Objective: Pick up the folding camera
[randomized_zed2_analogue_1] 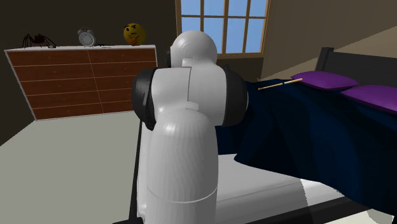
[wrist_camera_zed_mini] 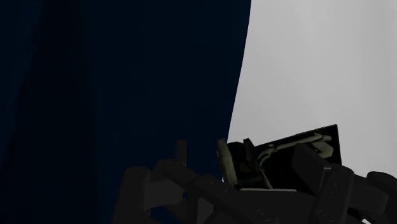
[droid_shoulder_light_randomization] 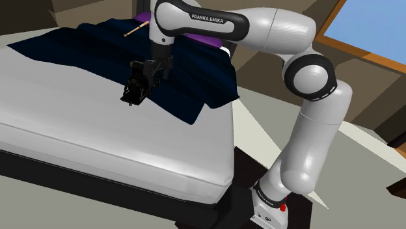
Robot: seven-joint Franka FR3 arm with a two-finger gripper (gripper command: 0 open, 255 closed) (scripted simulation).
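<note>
The folding camera (droid_shoulder_light_randomization: 132, 93) is a small black box with olive metal parts (wrist_camera_zed_mini: 273, 159). It sits over the spot where the dark navy blanket (droid_shoulder_light_randomization: 182, 71) meets the white mattress (droid_shoulder_light_randomization: 97, 143). My black gripper (droid_shoulder_light_randomization: 138, 86) reaches down from above with its fingers (wrist_camera_zed_mini: 337, 188) open on either side of the camera. Whether the camera still touches the bed, I cannot tell. In the second exterior view the arm's white body (randomized_zed2_analogue_1: 184, 127) hides the hand and the camera.
A thin wooden stick (droid_shoulder_light_randomization: 135, 28) lies on the blanket near purple pillows (randomized_zed2_analogue_1: 324, 80) at the head of the bed. A wooden dresser (randomized_zed2_analogue_1: 83, 79) stands by the far wall beside a window (randomized_zed2_analogue_1: 222, 28). The stand (droid_shoulder_light_randomization: 270, 208) is at the bed's corner.
</note>
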